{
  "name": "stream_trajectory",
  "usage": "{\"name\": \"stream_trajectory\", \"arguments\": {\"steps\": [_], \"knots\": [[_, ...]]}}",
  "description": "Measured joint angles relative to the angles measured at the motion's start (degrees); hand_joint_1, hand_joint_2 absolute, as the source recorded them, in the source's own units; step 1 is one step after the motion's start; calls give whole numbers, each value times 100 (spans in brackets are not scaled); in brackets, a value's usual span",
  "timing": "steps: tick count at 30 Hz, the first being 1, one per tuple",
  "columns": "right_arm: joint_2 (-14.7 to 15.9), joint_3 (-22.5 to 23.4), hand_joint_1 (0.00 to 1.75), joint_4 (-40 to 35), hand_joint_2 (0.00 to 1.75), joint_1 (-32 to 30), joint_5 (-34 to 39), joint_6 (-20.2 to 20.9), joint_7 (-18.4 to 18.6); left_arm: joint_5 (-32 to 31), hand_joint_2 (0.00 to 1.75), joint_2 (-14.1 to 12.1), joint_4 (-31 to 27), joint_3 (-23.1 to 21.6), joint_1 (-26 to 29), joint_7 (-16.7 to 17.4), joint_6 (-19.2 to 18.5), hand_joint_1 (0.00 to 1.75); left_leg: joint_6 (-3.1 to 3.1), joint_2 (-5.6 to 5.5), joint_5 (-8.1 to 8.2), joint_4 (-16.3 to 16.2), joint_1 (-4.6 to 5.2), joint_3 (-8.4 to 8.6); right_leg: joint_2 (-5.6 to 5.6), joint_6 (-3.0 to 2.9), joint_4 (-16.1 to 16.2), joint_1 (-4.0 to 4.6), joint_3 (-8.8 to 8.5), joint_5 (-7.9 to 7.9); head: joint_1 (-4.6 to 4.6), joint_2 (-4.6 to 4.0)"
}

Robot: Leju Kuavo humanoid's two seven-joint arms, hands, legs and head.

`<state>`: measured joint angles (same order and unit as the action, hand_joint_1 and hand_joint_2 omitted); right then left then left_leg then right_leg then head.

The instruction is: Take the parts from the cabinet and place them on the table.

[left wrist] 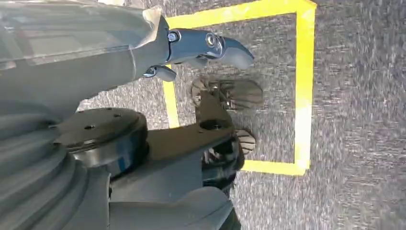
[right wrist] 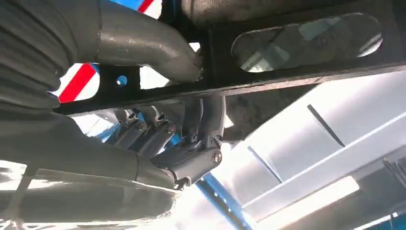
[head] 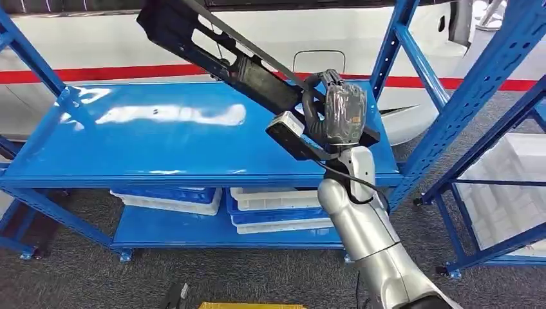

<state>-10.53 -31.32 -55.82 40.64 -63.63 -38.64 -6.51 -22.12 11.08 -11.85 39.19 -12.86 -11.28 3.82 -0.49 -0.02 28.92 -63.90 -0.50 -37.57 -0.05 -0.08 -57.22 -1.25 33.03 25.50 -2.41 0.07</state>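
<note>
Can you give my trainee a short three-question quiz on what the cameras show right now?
1. True or false: the right hand grips the long black part above the blue shelf.
2. Where are the white and blue bins? A) on the top shelf B) on the lower shelf C) on the floor.
3. What does the left hand hang over?

Key
1. True.
2. B.
3. Grey carpet marked with a yellow tape outline; the hand holds nothing.
</note>
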Motion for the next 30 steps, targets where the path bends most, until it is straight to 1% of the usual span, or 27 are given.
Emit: {"name": "stream_trajectory", "arguments": {"steps": [1, 2, 3, 4, 5, 6, 7, 8, 9, 10, 12, 13, 14, 15, 16, 17, 18, 19, 20, 21, 22, 23, 24, 27, 28, 29, 30], "knots": [[11, 0, 175, -43, 175, -30, 6, -2, 0, 6, 175, -4, 0, 0, 5, 0, -2, 0, -35, 0, 250, -499, -18, -203, -3, -15, -2, 3, 18, -14, -6, 0], [31, 0, 175, -91, 175, -83, 13, -9, -2, 11, 175, -9, 0, 0, 15, 0, -9, 0, -62, 0, 415, -912, -26, -374, -8, -12, -4, 6, 35, -19, -13, 0], [57, 4, 175, -138, 175, -155, 28, -20, -2, 20, 175, -9, 0, 0, 27, 0, -9, 0, -77, 1, 465, -1135, -33, -457, -9, 1, -6, 5, 47, -30, -17, 0], [83, 13, 175, -208, 175, -243, 53, -35, -4, 42, 175, -11, -2, 0, 37, 0, -13, 0, -81, 2, 375, -1065, -49, -404, -8, 11, -11, 2, 59, -38, -20, 0], [118, 31, 175, -292, 175, -317, 87, -53, -17, 63, 175, -20, 0, 0, 41, -7, -17, 0, -82, 4, 178, -737, -68, -213, -7, 19, -23, -3, 69, -43, -24, 0], [146, 52, 175, -375, 175, -377, 122, -61, -39, 72, 175, -30, -2, 0, 40, -15, -15, 0, -78, 6, -52, -253, -80, 64, -5, 28, -37, -7, 73, -44, -24, 0], [179, 74, 175, -480, 175, -432, 157, -74, -65, 96, 175, -35, -2, 0, 38, -26, -17, 0, -69, 6, -287, 349, -92, 411, -4, 34, -56, -12, 73, -44, -24, 0], [203, 96, 175, -555, 175, -471, 184, -90, -81, 114, 175, -37, -2, 2, 34, -35, -18, 0, -62, -11, -192, 544, -87, 522, -3, 57, -61, 13, 96, -55, -22, 0], [234, 129, 175, -646, 175, -495, 218, -103, -98, 114, 175, -37, -2, 4, 31, -46, -18, 0, -17, -19, -223, 592, -52, 498, -4, 81, -76, 53, 127, -69, -20, 0], [258, 162, 175, -746, 175, -564, 254, -107, -125, 122, 175, -44, -2, 9, 37, -48, -17, 0, 24, -24, -238, 575, -38, 462, -4, 129, -56, 45, 144, -101, -20, 0], [313, 214, 175, -905, 175, -695, 293, -107, -151, 127, 175, -48, -2, 11, 47, -52, -17, 0, 114, -25, -282, 593, -10, 441, -3, 203, -5, 28, 140, -150, -15, 0], [352, 253, 175, -977, 175, -744, 301, -107, -164, 129, 175, -48, -2, 13, 45, -55, -17, 0, 207, -9, -347, 656, -61, 442, -4, 232, -59, 23, 195, -101, -13, 0], [378, 280, 175, -1032, 175, -775, 302, -109, -177, 129, 175, -48, -2, 13, 43, -55, -17, 0, 250, -1, -374, 667, -42, 428, -1, 213, -204, 19, 275, 24, -4, 0], [411, 299, 175, -1075, 175, -790, 304, -109, -181, 131, 175, -50, -2, 15, 37, -61, -18, 0, 291, 3, -402, 665, -36, 394, 2, 164, -603, 18, 444, 260, 26, 0], [443, 310, 175, -1106, 175, -817, 306, -109, -186, 129, 175, -50, -2, 15, 38, -63, -17, 0, 319, 9, -422, 665, -22, 360, 2, 134, -1141, 18, 673, 500, 39, 0], [459, 319, 175, -1123, 175, -847, 306, -109, -188, 131, 175, -50, -2, 15, 41, -63, -17, 0, 335, 12, -438, 663, -8, 328, 2, 128, -1583, 19, 854, 664, 42, 0], [485, 330, 175, -1134, 175, -891, 306, -109, -188, 131, 175, -50, -2, 18, 46, -61, -17, 0, 339, 11, -461, 660, 2, 297, 2, 149, -1910, 19, 973, 760, 50, 0], [503, 332, 175, -1147, 175, -937, 308, -109, -188, 131, 175, -50, -2, 17, 52, -63, -17, 0, 335, 8, -481, 659, 7, 275, 1, 180, -1897, 18, 937, 735, 50, 0], [516, 334, 175, -1156, 175, -960, 306, -109, -188, 131, 175, -52, -2, 20, 53, -63, -17, 0, 326, 4, -498, 657, 10, 257, 1, 218, -1624, 19, 757, 636, 57, 0], [525, 334, 175, -1171, 175, -969, 306, -109, -188, 131, 175, -52, -2, 20, 52, -63, -17, 0, 308, -3, -514, 654, 12, 242, 1, 255, -1139, 19, 475, 480, 70, 0], [531, 339, 175, -1215, 175, -974, 312, -109, -192, 133, 175, -52, -2, 20, 50, -68, -17, 0, 294, -5, -526, 642, 15, 232, 0, 274, -541, 20, 125, 308, 72, 0], [540, 354, 175, -1266, 175, -980, 317, -109, -210, 140, 175, -52, -2, 20, 49, -72, -17, 0, 274, -3, -536, 624, 16, 216, -1, 245, -76, 30, -139, 249, 81, 0], [544, 378, 175, -1314, 175, -1007, 334, -109, -243, 155, 175, -55, -2, 20, 45, -85, -15, 0, 239, -10, -536, 601, 62, 187, 2, 205, -30, 52, -166, 224, 70, 0], [590, 516, 175, -1460, 175, -1181, 418, -109, -385, 192, 175, -57, -2, 22, 54, -105, -15, 0, 121, -10, -612, 634, 26, 174, 0, 115, -37, 88, -122, 162, 70, 0], [601, 564, 175, -1506, 175, -1241, 466, -109, -448, 203, 175, -72, -2, 24, 54, -109, -9, 0, 98, -16, -602, 621, 26, 151, -5, 65, 13, 17, -120, 109, 72, 0], [601, 610, 175, -1545, 175, -1284, 518, -109, -527, 229, 175, -79, -2, 30, 56, -118, -4, 0, 59, -13, -462, 519, 13, 113, -10, 39, 14, 4, -109, 79, 59, 0], [599, 655, 175, -1578, 175, -1320, 577, -109, -614, 240, 175, -83, -2, 35, 56, -122, -4, 0, 22, -13, -201, 216, -5, 3, -12, 4, 14, 1, -87, 57, 7, 0]]}}
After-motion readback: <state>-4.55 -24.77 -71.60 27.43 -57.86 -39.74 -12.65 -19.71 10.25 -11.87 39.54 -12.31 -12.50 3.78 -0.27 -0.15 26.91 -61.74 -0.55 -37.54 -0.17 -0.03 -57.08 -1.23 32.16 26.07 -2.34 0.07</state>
